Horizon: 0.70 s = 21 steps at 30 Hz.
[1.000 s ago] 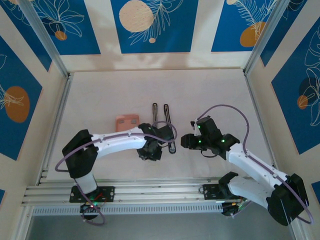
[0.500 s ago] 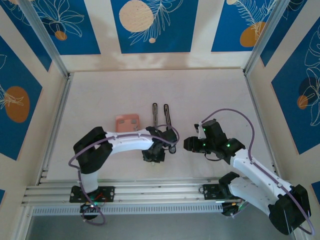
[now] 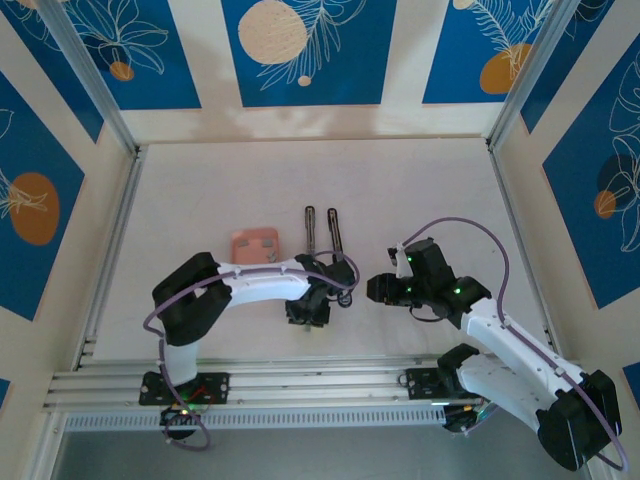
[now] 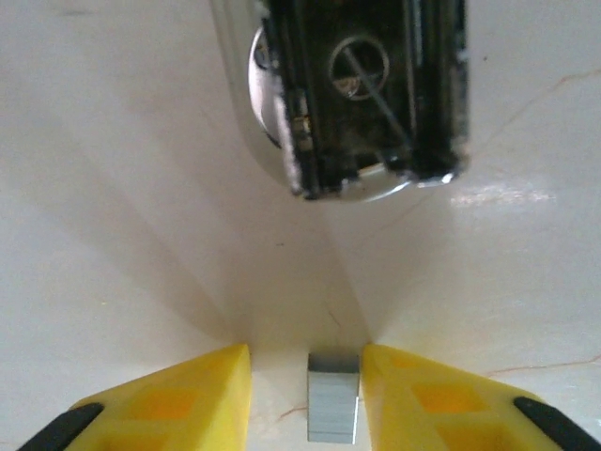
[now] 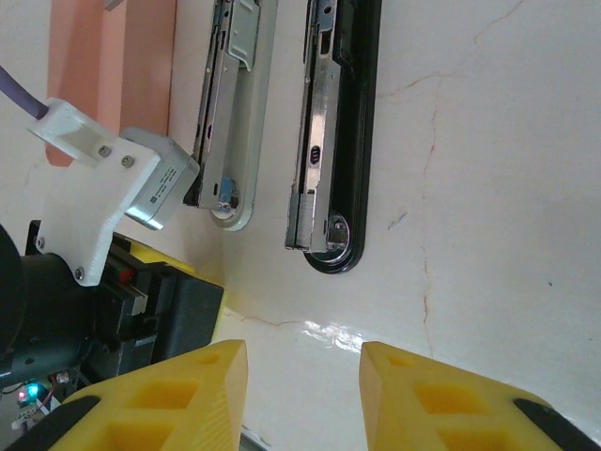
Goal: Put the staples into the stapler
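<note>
My L fingers (image 4: 221, 385) are open. A staple strip (image 4: 333, 409) lies flat on the surface (image 4: 113, 188) btwn them, close to one. Stapler (image 4: 366, 94) sits just ahead. R fingers (image 5: 211, 376) open too, holding nothing.

Right claw (image 5: 302, 376) hangs open and empty over the desk (image 5: 488, 188); stapler (image 5: 338, 141) lies splayed open near the pink tray (image 5: 113, 66).

The left arm (image 3: 250, 282) reaches right from its base, elbow folded back near the shoulder. Its wrist tips the left gripper (image 3: 308, 312) downward, yellow fingers (image 4: 178, 399) parted. The right arm (image 3: 510, 345) stretches left and forward. The right gripper (image 3: 378, 290) faces left toward the other gripper, its yellow fingers (image 5: 441, 399) standing apart.
</note>
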Tool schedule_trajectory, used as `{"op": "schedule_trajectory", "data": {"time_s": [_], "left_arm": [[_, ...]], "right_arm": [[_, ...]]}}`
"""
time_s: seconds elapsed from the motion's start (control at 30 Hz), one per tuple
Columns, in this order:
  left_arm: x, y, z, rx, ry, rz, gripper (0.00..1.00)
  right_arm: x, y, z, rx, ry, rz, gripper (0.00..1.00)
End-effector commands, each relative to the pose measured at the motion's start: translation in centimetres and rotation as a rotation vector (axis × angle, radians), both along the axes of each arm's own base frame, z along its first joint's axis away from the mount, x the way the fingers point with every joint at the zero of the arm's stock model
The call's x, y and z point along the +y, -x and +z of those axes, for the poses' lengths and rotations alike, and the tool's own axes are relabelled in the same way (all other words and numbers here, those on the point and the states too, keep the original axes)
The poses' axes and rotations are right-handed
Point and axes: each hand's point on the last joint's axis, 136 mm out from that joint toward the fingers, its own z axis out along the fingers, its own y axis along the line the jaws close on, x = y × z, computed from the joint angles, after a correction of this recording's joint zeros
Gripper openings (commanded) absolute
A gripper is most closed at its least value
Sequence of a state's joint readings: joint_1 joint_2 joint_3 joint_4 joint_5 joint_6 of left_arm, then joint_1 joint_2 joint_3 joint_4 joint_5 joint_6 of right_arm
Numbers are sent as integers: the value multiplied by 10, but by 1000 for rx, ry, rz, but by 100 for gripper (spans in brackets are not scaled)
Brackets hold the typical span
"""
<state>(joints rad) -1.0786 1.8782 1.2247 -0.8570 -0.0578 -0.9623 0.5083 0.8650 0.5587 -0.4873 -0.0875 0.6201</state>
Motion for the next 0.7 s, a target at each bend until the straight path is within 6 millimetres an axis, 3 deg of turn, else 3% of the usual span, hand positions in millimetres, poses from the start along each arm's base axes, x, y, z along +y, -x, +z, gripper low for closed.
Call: {"op": "schedule_trajectory", "data": {"time_s": [0.0, 0.17, 0.37, 0.67], "left_arm": [[-2, -7, 25, -71, 20, -11, 41], [6, -15, 53, -160, 46, -24, 50], [25, -25, 85, -286, 115, -21, 52], [86, -35, 120, -464, 338, 73, 57]], "right_arm": [[4, 4, 8, 2, -21, 29, 37], [9, 7, 10, 26, -9, 38, 37], [21, 15, 6, 74, 51, 41, 37], [51, 30, 0, 114, 181, 38, 37]]}}
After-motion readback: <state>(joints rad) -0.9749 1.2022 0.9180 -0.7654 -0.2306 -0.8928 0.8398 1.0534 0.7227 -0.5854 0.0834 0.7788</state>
